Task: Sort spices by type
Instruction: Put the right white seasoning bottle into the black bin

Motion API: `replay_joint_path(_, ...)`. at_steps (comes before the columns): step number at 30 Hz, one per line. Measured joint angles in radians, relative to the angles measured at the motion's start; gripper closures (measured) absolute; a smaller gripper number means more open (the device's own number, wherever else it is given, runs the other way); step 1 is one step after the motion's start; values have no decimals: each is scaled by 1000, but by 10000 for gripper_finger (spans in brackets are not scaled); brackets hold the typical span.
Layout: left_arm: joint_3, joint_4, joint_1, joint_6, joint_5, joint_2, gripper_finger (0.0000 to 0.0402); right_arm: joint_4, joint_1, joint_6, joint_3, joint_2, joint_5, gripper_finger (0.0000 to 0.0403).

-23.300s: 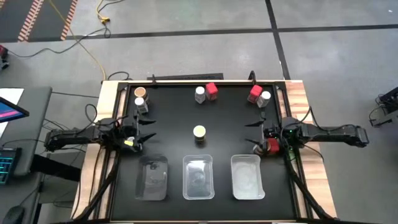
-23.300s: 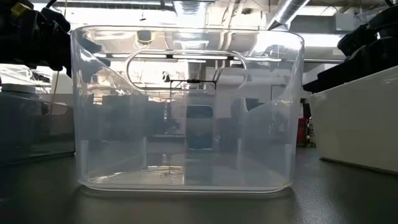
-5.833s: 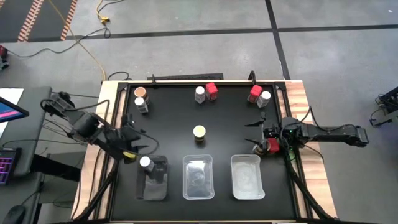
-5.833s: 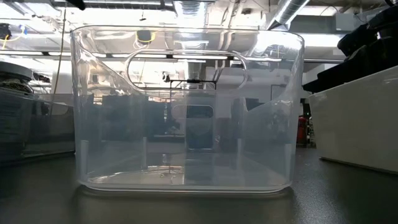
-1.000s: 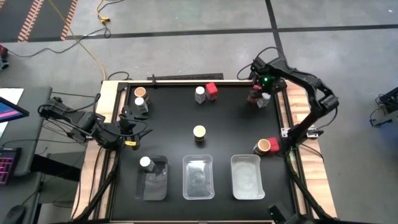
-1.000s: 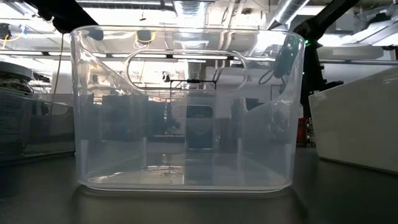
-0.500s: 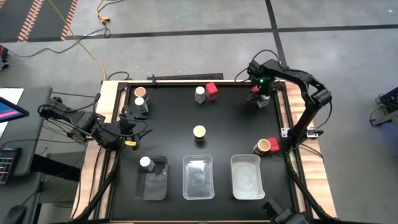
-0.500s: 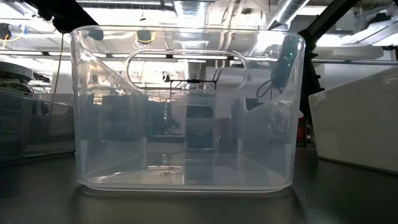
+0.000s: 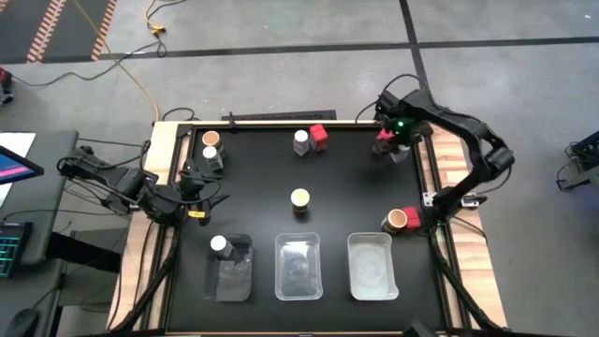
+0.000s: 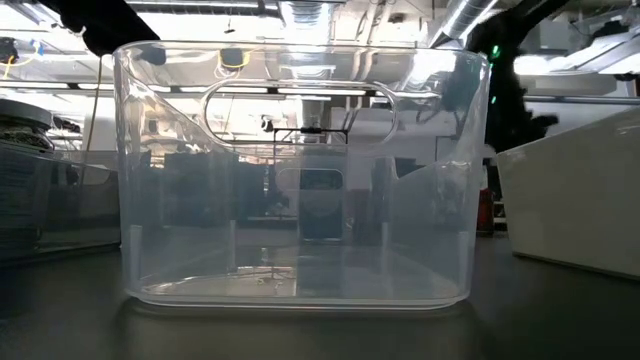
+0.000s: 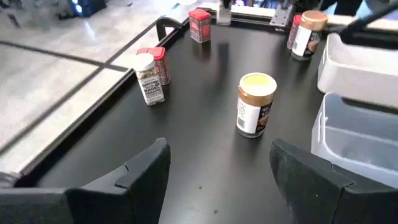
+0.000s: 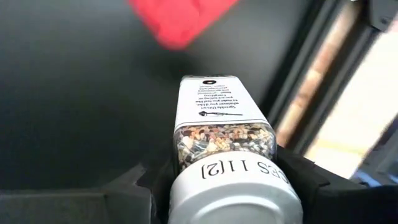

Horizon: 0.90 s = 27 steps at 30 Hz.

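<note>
My right gripper hangs over the table's far right corner, shut on a white-capped spice jar. A red-capped jar stands just beside it. My left gripper waits open above the table's left side. Ahead of it stand a yellow-lidded jar and a white-capped and red-capped pair. Another white-capped jar stands in the left clear tray. Other jars stand along the far edge and at the right. My right gripper pinches the white-capped jar between its two fingers, at the jar's top just under the round cap. The fingers come from above, pointing down. The jar hangs upright below them, its base toward the table and seemingly lifted clear.
Two clear trays and a white one sit in a row near the front edge: left, middle and right. The middle tray fills the low view. The wooden table rim runs close behind my right gripper. Bare black mat lies around the yellow-lidded jar.
My right gripper has shut on the white-capped jar at the far right and has risen with it, after moving toward the table's far edge. The jar has come up off the mat beside the red-capped jar, which stays put.
</note>
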Motion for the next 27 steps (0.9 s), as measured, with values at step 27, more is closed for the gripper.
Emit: replay_joint_path(27,0,448,121,301,230,75,139,-42,742,-9,745,150,-65,183)
